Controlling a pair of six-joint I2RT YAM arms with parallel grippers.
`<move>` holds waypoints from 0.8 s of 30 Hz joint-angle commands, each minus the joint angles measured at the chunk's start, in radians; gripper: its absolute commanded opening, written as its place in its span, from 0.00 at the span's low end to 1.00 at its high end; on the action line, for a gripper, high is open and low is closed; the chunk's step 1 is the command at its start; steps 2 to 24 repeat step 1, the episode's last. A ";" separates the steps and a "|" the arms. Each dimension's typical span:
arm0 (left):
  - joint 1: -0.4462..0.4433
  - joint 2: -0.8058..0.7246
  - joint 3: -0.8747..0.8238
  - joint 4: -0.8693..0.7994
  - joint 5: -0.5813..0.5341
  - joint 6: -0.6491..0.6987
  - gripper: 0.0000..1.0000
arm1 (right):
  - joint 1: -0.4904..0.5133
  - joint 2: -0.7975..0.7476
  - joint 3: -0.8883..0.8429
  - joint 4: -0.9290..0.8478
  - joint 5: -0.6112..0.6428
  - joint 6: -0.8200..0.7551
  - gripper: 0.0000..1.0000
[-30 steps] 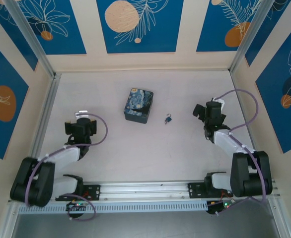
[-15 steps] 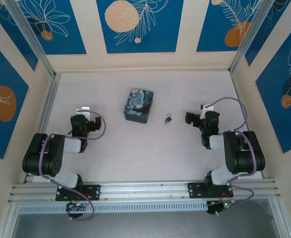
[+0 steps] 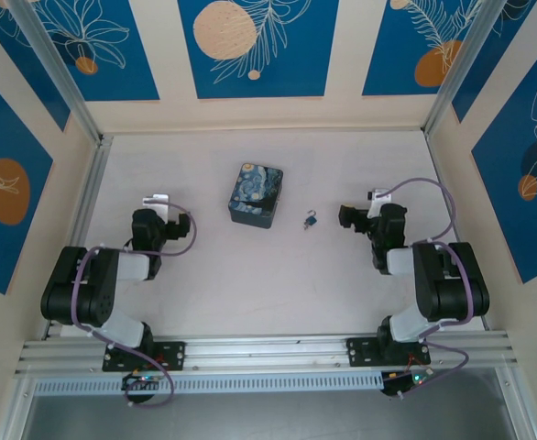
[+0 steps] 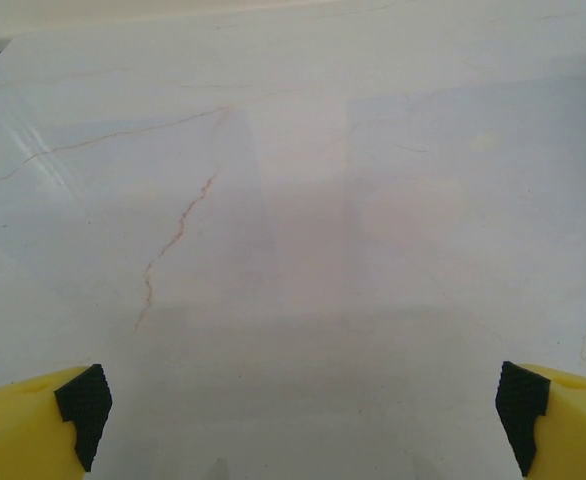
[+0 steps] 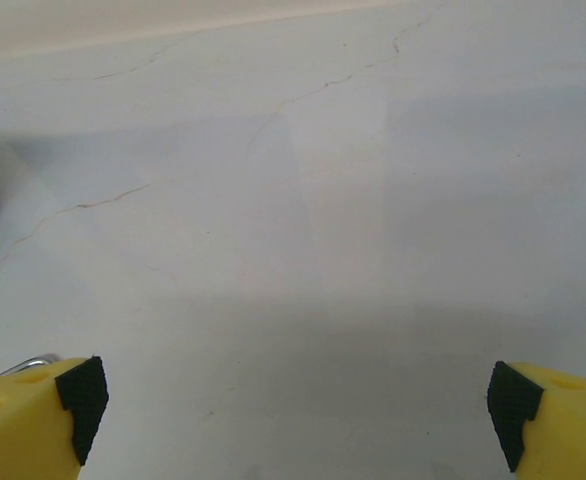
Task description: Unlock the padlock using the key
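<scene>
Left tool (image 3: 155,201) sits at the far left of the worktop (image 3: 250,275), pointed away from the bases. In its wrist view (image 4: 301,415) the jaws are spread wide with nothing between them, just bare veined surface.

Next along is the painted tin (image 3: 256,194), left of centre. It's not my target.

Just right of the tin, apart from it, is the padlock (image 3: 312,218), a tiny dark blue-green blob lying on the worktop. A paler speck on its near-left side looks like the key (image 3: 307,225), touching or just beside it. I can't tell which at this size, or whether it's already in the keyhole.

Handling, my guess: both are light, stiff metal, smooth and slippery, and low to the surface. The padlock will skate if nudged, so pinch it across the flat sides of the body, not the shackle. The key is thin and will be hard to lift off the surface, so take it by the bow or ring end and leave the blade free.

Right tool (image 3: 346,217) is near the padlock, on its right, with a gap between them, pointed at the back wall. In its wrist view (image 5: 298,410) the jaws are fully spread and hold nothing. A dark sliver at that view's left edge is the tin's corner. The right tool is the close one. The left tool is well apart, with the tin in between.
</scene>
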 commanded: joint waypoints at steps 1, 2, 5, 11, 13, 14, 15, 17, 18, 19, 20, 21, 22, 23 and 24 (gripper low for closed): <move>0.011 -0.006 -0.003 0.041 0.024 0.023 1.00 | -0.006 -0.005 0.020 0.021 -0.045 -0.032 0.99; 0.011 -0.006 -0.003 0.041 0.024 0.023 1.00 | -0.006 -0.005 0.020 0.021 -0.045 -0.032 0.99; 0.011 -0.006 -0.003 0.041 0.024 0.023 1.00 | -0.006 -0.005 0.020 0.021 -0.045 -0.032 0.99; 0.011 -0.006 -0.003 0.041 0.024 0.023 1.00 | -0.006 -0.005 0.020 0.021 -0.045 -0.032 0.99; 0.011 -0.006 -0.003 0.041 0.024 0.023 1.00 | -0.006 -0.005 0.020 0.021 -0.045 -0.032 0.99; 0.011 -0.006 -0.003 0.041 0.024 0.023 1.00 | -0.006 -0.005 0.020 0.021 -0.045 -0.032 0.99; 0.011 -0.006 -0.003 0.041 0.024 0.023 1.00 | -0.006 -0.005 0.020 0.021 -0.045 -0.032 0.99; 0.011 -0.006 -0.003 0.041 0.024 0.023 1.00 | -0.006 -0.005 0.020 0.021 -0.045 -0.032 0.99; 0.011 -0.006 -0.003 0.041 0.024 0.023 1.00 | -0.006 -0.005 0.020 0.021 -0.045 -0.032 0.99; 0.011 -0.006 -0.003 0.041 0.024 0.023 1.00 | -0.006 -0.005 0.020 0.021 -0.045 -0.032 0.99; 0.011 -0.006 -0.003 0.041 0.024 0.023 1.00 | -0.006 -0.005 0.020 0.021 -0.045 -0.032 0.99; 0.011 -0.006 -0.003 0.041 0.024 0.023 1.00 | -0.006 -0.005 0.020 0.021 -0.045 -0.032 0.99; 0.011 -0.006 -0.003 0.041 0.024 0.023 1.00 | -0.006 -0.005 0.020 0.021 -0.045 -0.032 0.99; 0.011 -0.006 -0.003 0.041 0.024 0.023 1.00 | -0.006 -0.005 0.020 0.021 -0.045 -0.032 0.99; 0.011 -0.006 -0.003 0.041 0.024 0.023 1.00 | -0.006 -0.005 0.020 0.021 -0.045 -0.032 0.99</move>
